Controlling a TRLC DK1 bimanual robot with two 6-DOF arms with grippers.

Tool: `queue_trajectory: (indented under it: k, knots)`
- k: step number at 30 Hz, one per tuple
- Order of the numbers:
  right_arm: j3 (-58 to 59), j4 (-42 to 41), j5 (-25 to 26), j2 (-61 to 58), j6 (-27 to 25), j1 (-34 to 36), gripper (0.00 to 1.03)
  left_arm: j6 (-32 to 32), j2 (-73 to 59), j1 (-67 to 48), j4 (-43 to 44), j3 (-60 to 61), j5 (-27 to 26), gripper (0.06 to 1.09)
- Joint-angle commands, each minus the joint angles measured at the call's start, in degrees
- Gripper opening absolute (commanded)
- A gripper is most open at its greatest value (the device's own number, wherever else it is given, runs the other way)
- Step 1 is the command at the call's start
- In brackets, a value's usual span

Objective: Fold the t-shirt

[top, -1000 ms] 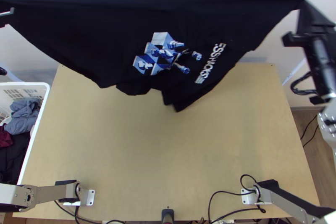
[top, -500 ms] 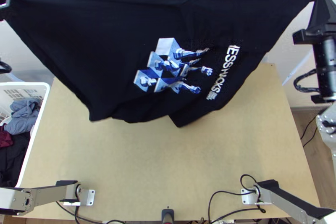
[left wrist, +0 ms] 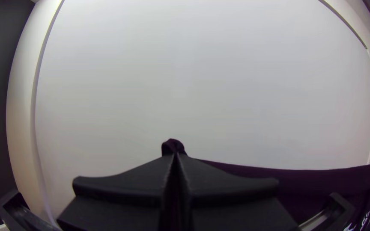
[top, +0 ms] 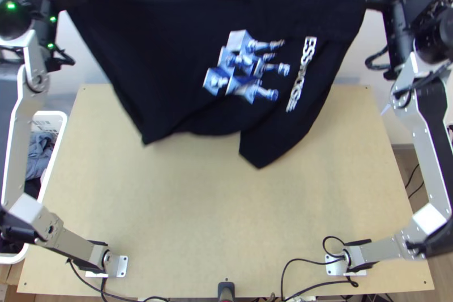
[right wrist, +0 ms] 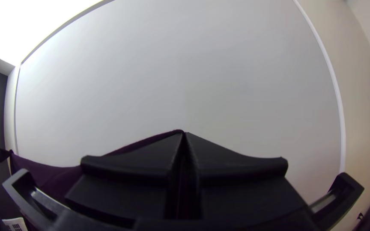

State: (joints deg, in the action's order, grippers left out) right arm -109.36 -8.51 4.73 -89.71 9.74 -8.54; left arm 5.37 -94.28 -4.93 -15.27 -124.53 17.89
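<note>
Furniture: one light wooden table [top: 187, 211], rectangular, with a smooth, flat top. Small dark marks sit near the two far corners. A pale wall [top: 85, 69] rises beyond the far edge. Floor: brown, wood-toned flooring [top: 403, 169], visible beside the table at the right of the top view.

Walls, left wrist view: a large whitish panel [left wrist: 210, 85] spans most of the background. A pale beige strip [left wrist: 20, 107] borders it, and a dark grey surface [left wrist: 1, 85] adjoins the strip.

Walls, right wrist view: white trim [right wrist: 334, 81] separates the panel from a beige wall [right wrist: 360, 85]. Light: an intensely bright white area [right wrist: 35, 21] borders the panel; its source cannot be determined.
</note>
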Motion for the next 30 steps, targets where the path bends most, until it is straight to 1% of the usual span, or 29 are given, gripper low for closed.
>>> queue_trajectory:
  k: [1,5,8,11,16,23,27,30]
  knots:
    - [-8.24,-1.77,1.33,-0.9,-0.6,1.15,0.03,-0.71,1.03,-1.22,5.51,-4.23,1.36,0.1]
    - [-9.82,-0.19,1.24,1.82,-0.6,1.06,0.03,-1.32,3.84,-3.16,5.86,-4.14,1.71,0.1]
    - [-8.41,2.1,1.24,6.66,0.02,0.89,0.03,-1.32,7.71,-4.12,4.63,-3.61,2.24,0.1]
    - [-5.25,4.82,1.24,13.16,0.11,0.71,0.03,-1.32,12.1,-5.53,0.77,-3.26,2.41,0.1]
    - [1.61,9.92,-0.25,25.73,-0.16,0.36,0.03,-0.97,21.68,-7.9,-7.23,1.31,2.41,0.1]
    - [7.32,18.44,-1.57,40.23,-0.68,0.1,0.03,-0.44,34.07,-8.08,-9.17,7.72,2.32,0.1]
    - [7.85,23.19,-1.57,44.45,-0.68,-0.69,0.03,1.67,38.47,-8.17,-10.31,10.89,2.32,0.1]
    - [10.22,24.42,-1.57,45.94,-0.68,-0.96,0.03,3.86,40.75,-8.17,-11.36,14.58,2.24,0.1]
